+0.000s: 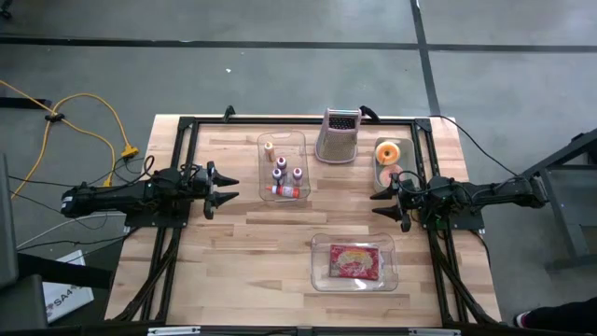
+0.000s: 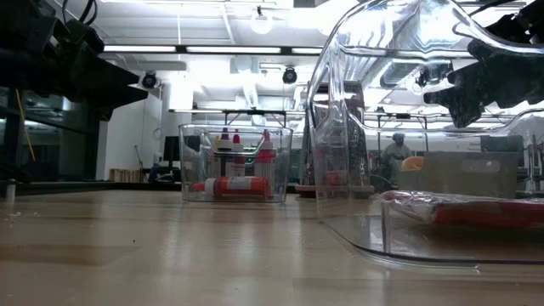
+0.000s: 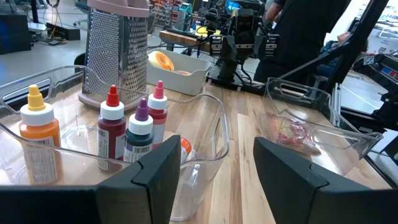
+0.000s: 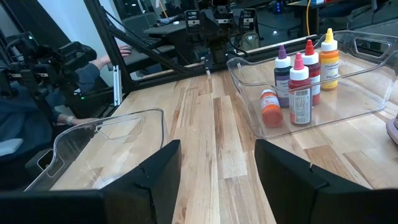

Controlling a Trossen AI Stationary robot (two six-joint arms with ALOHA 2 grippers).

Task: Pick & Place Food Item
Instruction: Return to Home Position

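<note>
Donuts (image 1: 389, 152) in gray bin (image 1: 376, 161), just beside parted right jaws

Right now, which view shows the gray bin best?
High view: looks straight down into the gray bin, orange donut inside. Left wrist view shows it side-on past the grater; low view its wall and the orange donut's top; right wrist view misses it.

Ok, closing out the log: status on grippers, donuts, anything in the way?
Left gripper open, empty, left of bottle bin. Right gripper open, empty, beside gray bin. Orange donut, pink donut in it; blue unseen. Nothing blocking.
</note>
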